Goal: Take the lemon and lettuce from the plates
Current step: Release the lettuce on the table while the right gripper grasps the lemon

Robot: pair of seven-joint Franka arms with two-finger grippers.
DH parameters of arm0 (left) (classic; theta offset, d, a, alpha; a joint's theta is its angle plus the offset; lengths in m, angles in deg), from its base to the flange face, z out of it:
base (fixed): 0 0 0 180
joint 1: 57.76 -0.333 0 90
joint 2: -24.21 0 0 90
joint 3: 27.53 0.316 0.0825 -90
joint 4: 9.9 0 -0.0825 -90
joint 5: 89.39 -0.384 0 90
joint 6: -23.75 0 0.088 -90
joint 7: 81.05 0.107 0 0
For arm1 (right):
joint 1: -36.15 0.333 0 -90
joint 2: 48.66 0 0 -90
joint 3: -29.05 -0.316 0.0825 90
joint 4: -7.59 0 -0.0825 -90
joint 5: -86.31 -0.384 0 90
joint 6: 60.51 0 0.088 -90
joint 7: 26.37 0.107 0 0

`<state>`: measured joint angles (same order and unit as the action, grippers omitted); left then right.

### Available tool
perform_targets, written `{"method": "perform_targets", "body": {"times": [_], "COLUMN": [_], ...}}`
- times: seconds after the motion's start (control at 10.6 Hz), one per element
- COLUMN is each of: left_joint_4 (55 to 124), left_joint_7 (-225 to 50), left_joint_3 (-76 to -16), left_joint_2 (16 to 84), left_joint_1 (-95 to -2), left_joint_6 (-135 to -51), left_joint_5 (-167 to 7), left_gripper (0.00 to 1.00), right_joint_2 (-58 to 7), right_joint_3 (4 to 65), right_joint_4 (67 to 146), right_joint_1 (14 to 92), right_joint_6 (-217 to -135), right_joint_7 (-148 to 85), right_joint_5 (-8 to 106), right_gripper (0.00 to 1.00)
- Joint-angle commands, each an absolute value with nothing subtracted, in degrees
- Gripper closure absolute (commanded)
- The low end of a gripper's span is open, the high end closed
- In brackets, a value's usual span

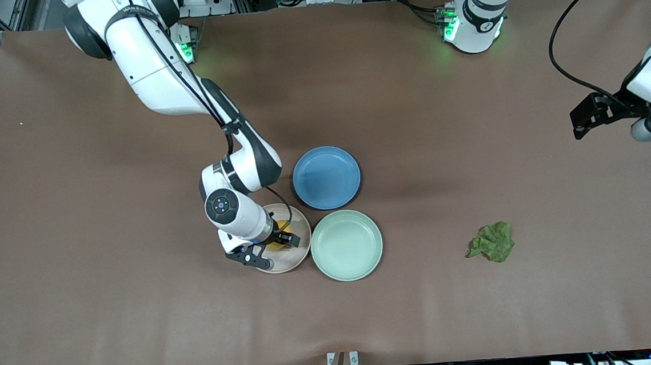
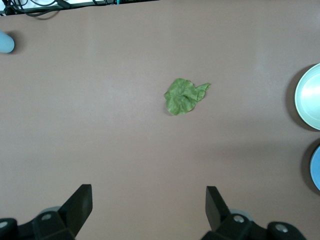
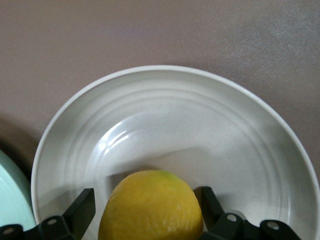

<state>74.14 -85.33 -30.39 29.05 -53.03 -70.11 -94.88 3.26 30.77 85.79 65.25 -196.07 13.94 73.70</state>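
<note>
The yellow lemon [image 3: 150,210] lies in the beige-pink plate [image 3: 165,100], mostly hidden under the right hand in the front view [image 1: 276,243]. My right gripper [image 3: 145,197] is low in that plate [image 1: 302,247], open, with one finger on each side of the lemon. The wrinkly green lettuce [image 1: 493,242] lies on the bare table toward the left arm's end, off any plate. The pale mint plate [image 1: 348,271] beside the beige one holds nothing. My left gripper [image 2: 149,197] is open and empty, up over the table's left-arm end [image 1: 590,115], with the lettuce [image 2: 184,96] in its view.
A blue plate [image 1: 326,178] with nothing in it stands beside the two plates, farther from the front camera. The mint plate's rim shows in the left wrist view [image 2: 306,95] and in the right wrist view [image 3: 7,195].
</note>
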Motion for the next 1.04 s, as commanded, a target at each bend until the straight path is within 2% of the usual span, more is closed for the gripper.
{"method": "perform_targets", "body": {"times": [0.0, 0.47, 0.94], "left_joint_4": [78.25, 78.34, 77.99], "left_joint_7": [-87.46, -87.38, -86.76], "left_joint_3": [-30.87, -31.58, -31.58], "left_joint_2": [25.44, 25.26, 25.44], "left_joint_1": [-53.27, -53.27, -53.27], "left_joint_6": [-69.77, -69.24, -69.33], "left_joint_5": [-93.87, -91.41, -91.5], "left_gripper": [0.0, 0.0, 0.0], "right_joint_2": [4.52, 4.43, 3.82], "right_joint_3": [30.9, 30.9, 31.16], "right_joint_4": [83.97, 83.88, 78.35], "right_joint_1": [65.42, 64.63, 62.61], "right_joint_6": [-196.03, -195.24, -184.18], "right_joint_7": [14.14, 13.88, 11.61], "right_joint_5": [73.04, 72.95, 73.21], "right_gripper": [0.44, 0.49, 0.49]}}
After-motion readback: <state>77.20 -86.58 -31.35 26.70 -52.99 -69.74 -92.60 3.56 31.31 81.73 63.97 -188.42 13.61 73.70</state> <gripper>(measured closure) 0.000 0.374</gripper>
